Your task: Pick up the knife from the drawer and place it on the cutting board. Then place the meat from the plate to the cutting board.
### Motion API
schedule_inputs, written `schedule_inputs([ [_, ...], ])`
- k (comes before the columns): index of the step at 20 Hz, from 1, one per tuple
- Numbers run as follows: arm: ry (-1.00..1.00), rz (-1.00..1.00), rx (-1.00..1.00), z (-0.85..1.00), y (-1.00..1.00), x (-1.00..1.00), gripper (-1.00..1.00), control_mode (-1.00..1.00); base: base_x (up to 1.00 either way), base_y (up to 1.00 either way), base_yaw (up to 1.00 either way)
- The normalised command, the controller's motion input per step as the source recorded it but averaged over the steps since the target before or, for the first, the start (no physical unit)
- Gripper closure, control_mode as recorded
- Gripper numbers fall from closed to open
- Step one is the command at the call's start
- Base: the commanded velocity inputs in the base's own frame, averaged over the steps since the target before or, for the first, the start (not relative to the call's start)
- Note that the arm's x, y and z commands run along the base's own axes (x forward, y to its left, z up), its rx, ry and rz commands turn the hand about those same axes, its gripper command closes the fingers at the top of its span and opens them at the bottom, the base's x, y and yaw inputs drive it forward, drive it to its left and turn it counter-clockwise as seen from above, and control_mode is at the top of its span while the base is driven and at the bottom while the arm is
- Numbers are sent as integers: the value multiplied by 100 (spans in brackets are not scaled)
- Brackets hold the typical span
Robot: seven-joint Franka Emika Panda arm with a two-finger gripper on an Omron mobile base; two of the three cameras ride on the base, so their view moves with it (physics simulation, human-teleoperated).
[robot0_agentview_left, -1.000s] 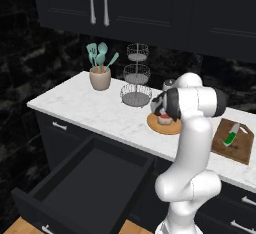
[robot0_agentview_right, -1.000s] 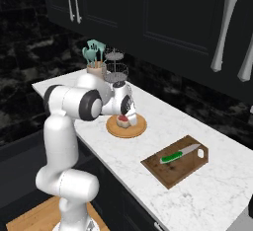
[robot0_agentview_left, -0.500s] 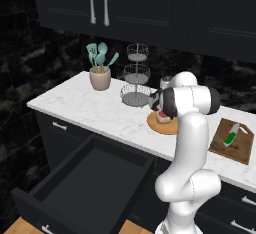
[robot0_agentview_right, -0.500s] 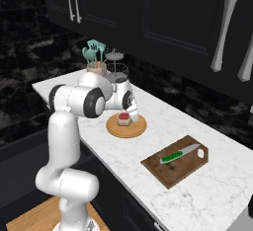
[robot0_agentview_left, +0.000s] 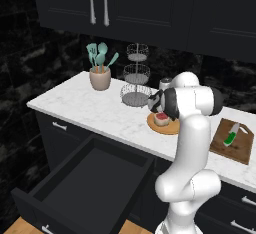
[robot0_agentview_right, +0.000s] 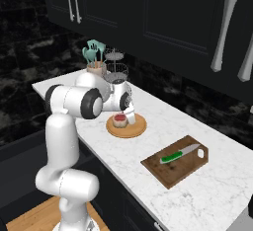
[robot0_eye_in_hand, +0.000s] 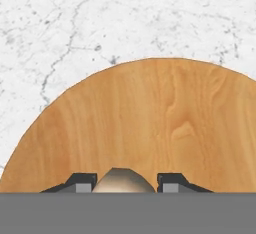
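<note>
Holding: the meat (robot0_agentview_right: pixel 119 120) is being squeezed between the two tips of the tool (robot0_eye_in_hand: pixel 123 182), down on the plate (robot0_agentview_right: pixel 137 128).
Knife: the knife (robot0_agentview_right: pixel 179 154) is already lying on the cutting board (robot0_agentview_right: pixel 168 170).
Way to go: the cutting board is lying well apart from the plate along the desk (robot0_agentview_right: pixel 207 195), away from the open drawer (robot0_agentview_left: pixel 85 178), so the meat is likely being readied for lifting and carrying that way.

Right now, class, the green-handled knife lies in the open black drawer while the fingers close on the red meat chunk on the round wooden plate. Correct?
No. The green-handled knife lies on the dark brown cutting board, as the right base view shows; the rest stands.
</note>
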Motion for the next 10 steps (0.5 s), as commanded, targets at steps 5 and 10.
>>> schedule_inputs([
  [5, 0, -1, 0, 8, 0, -18, 100, -100, 0, 0, 0],
  [10, 0, -9, 2, 27, -12, -2, 100, -100, 0, 0, 0],
])
